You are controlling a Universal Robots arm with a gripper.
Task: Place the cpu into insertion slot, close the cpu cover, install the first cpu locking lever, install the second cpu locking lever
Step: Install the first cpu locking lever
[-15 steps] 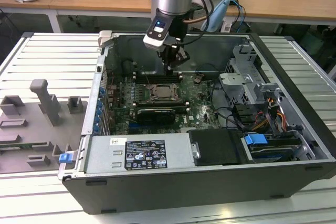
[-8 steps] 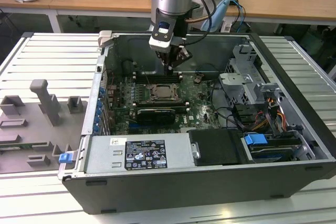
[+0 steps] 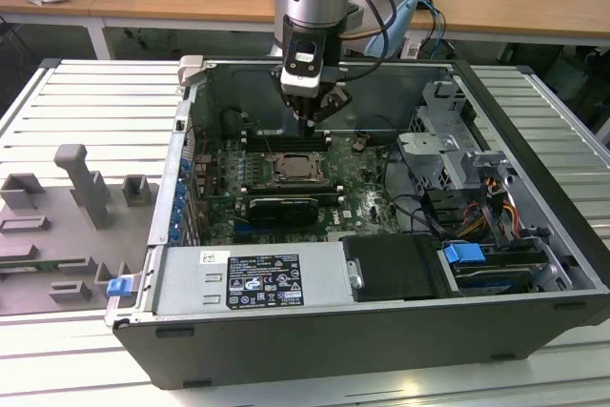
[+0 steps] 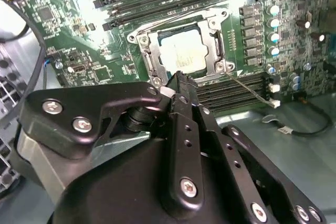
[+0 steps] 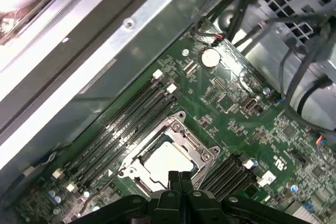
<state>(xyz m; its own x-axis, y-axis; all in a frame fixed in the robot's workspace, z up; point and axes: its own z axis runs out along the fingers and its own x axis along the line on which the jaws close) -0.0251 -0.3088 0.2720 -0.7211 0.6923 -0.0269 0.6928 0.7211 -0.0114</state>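
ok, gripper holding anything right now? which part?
Nothing held. The gripper is shut empty over the cpu, which lies under the cpu cover.

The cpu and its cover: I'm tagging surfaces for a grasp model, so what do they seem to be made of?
The cpu: its top looks like metal, pale silver-grey with a dull, satin finish that takes a soft, broad glare.
The cover: probably thin stamped sheet metal, perhaps steel; it is silvery and shinier, with sharp bright highlights along its bent edges and cutouts.
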